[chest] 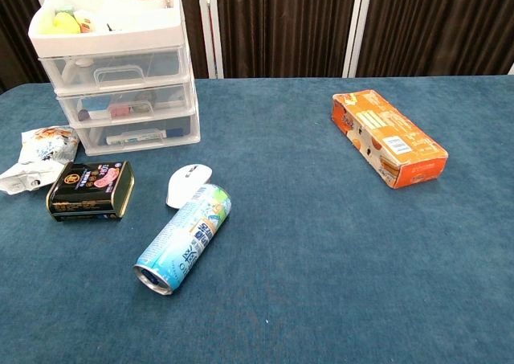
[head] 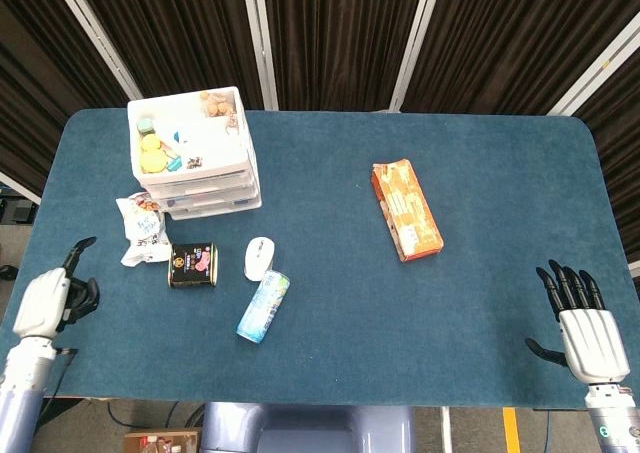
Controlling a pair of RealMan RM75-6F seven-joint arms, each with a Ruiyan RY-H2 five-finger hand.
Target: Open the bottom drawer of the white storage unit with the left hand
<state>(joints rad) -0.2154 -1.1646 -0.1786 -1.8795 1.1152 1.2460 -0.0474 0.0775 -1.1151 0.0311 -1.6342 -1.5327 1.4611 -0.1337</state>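
Observation:
The white storage unit stands at the far left of the blue table, with small items in its open top tray. Its bottom drawer is closed, and flat items show through the clear front. My left hand hovers over the table's near left edge, well in front of the unit, holding nothing, one finger pointing up. My right hand is at the near right corner, fingers spread and empty. Neither hand shows in the chest view.
In front of the unit lie a snack bag, a black tin, a white mouse and a toppled can. An orange box lies right of centre.

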